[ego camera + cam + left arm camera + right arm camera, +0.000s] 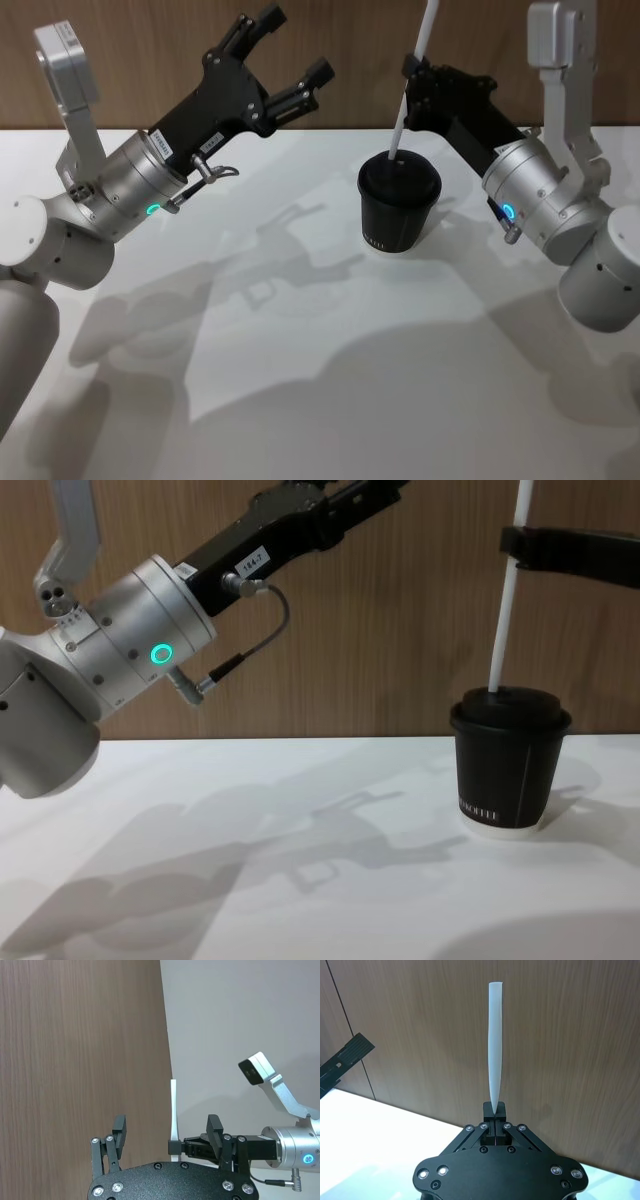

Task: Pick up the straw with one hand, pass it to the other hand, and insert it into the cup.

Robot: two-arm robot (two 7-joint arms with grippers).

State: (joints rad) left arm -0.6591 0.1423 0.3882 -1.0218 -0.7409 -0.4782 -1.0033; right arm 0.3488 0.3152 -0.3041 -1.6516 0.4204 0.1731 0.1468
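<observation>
1. Left gripper (pixel 292 55): raised above the white table (pixel 300 380), jaws spread, nothing between them
2. Black cup (pixel 398 207): upright on table, right of centre
3. Straw (pixel 414 75): lower end in cup lid, near-vertical
4. Right gripper (pixel 411 68): clamped on straw above cup

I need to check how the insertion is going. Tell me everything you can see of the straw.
The straw is a thin, straight white tube, plastic by its look. It stands nearly upright with a slight lean. Its lower end meets the top of the black domed lid of the cup; how deep it goes is hidden. The right claw is shut on it partway up, and its top end rises above the claw, free.
</observation>
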